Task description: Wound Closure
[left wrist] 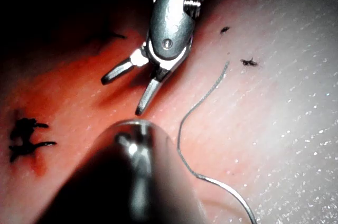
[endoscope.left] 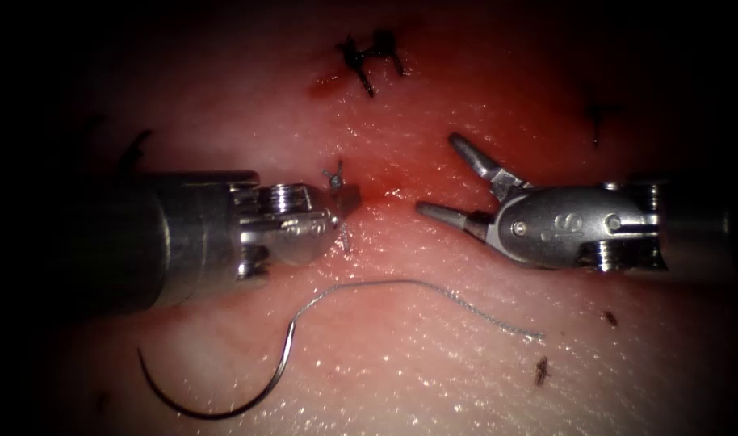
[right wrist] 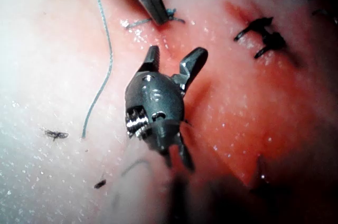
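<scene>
Lying loose on the tissue (endoscope.left: 433,379), the needle (endoscope.left: 224,408) sits below both tools: right jaws spread empty, left jaws closed over the stitch (endoscope.left: 337,179).

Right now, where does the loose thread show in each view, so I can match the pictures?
Endoscope view: the thread lies free on the tissue, below the right arm's tool, trailing from the needle, which no tool holds.
Left wrist view: the thread curves beside the right arm's tool.
Right wrist view: the thread runs apart from that tool.
Shared landmark: the right arm's tool, jaws open, holding nothing.
</scene>
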Robot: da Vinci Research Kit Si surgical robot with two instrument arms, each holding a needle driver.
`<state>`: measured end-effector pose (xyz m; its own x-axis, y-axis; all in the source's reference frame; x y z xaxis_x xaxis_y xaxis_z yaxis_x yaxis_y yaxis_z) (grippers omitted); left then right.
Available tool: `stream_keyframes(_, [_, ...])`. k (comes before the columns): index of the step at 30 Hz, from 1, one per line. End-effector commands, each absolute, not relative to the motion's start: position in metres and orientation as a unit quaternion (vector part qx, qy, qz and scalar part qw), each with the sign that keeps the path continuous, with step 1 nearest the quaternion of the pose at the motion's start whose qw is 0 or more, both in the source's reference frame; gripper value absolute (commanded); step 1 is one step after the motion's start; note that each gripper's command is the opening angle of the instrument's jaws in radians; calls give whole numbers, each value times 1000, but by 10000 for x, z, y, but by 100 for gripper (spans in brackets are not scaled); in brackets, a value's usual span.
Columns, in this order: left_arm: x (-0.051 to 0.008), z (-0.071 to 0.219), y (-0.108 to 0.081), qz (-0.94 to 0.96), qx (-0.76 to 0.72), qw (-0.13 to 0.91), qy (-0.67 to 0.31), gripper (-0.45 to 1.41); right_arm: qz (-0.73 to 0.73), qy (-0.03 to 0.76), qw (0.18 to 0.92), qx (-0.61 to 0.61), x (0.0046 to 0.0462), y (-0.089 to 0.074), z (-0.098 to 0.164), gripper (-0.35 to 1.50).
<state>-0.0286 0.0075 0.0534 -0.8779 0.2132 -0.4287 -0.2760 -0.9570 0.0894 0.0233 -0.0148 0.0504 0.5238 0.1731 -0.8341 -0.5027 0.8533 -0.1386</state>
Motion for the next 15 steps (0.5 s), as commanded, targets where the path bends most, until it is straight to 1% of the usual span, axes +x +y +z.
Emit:
stream_keyframes(1, [-288, 536, 73, 963, -224, 131, 74, -45, 193, 462, 848, -174, 244, -152, 515, 104])
stream_keyframes(6, [-274, 526, 70, 957, -243, 142, 75, -45, 198, 499, 831, -144, 257, -152, 529, 104])
stream_keyframes(15, [-258, 518, 71, 943, -281, 161, 76, -45, 208, 504, 829, -121, 278, -158, 546, 104])
